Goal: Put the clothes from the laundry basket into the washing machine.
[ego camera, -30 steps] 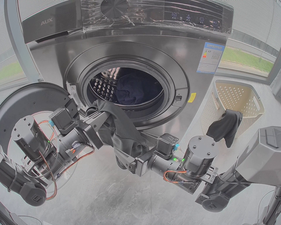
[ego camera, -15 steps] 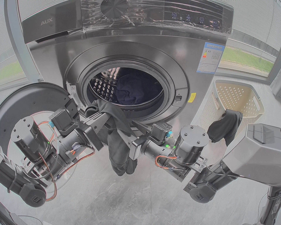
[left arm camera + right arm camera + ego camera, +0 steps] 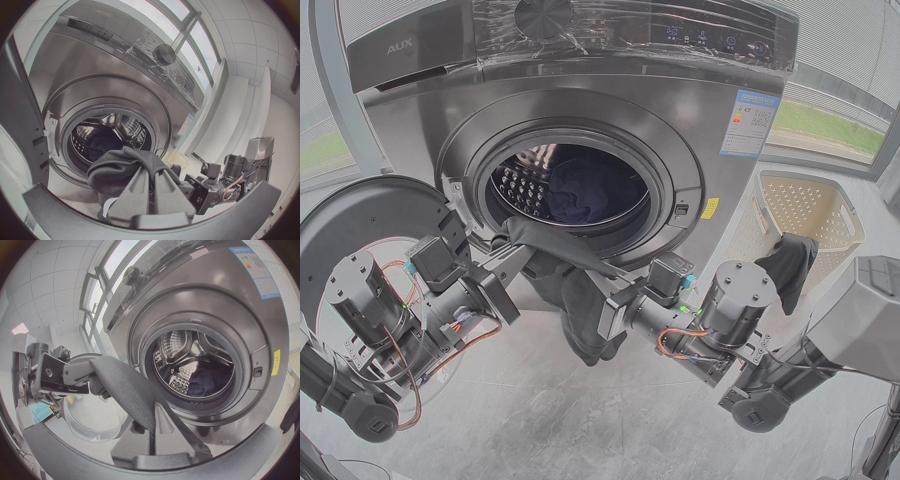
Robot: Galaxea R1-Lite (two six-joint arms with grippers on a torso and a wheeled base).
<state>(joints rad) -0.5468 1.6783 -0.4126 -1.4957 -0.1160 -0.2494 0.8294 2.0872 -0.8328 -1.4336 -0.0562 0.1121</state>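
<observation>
1. A front-loading washing machine stands with its round door swung wide open. The door sits to the left of the drum opening, and every place below is given from that opening.
2. A dark grey garment is stretched like a band just below and in front of the opening's lower lip. Its loose remainder hangs straight down beneath that band.
3. The left jaws are closed tight on one end of the garment, below and to the left of the opening. The right jaws are pinched shut on the other end, below and slightly right of the opening's middle.
4. A second ago the right jaws were wide open beneath the opening, and the cloth sagged in a bunch between the two arms. They have since closed and shifted a little to the right, pulling the cloth taut. The left jaws have barely moved.
5. The garment has been raised almost to the height of the opening but is not yet inside. The next move is probably for the left jaws to let go while the right jaws keep hold. The hanging tail could snag on the lip or be left dangling outside.
6. Deep inside the opening a navy garment already lies in the drum.
7. Well to the right of the opening is the laundry basket, with one more black garment draped over its near rim. Judging by that, the task is partly done.
</observation>
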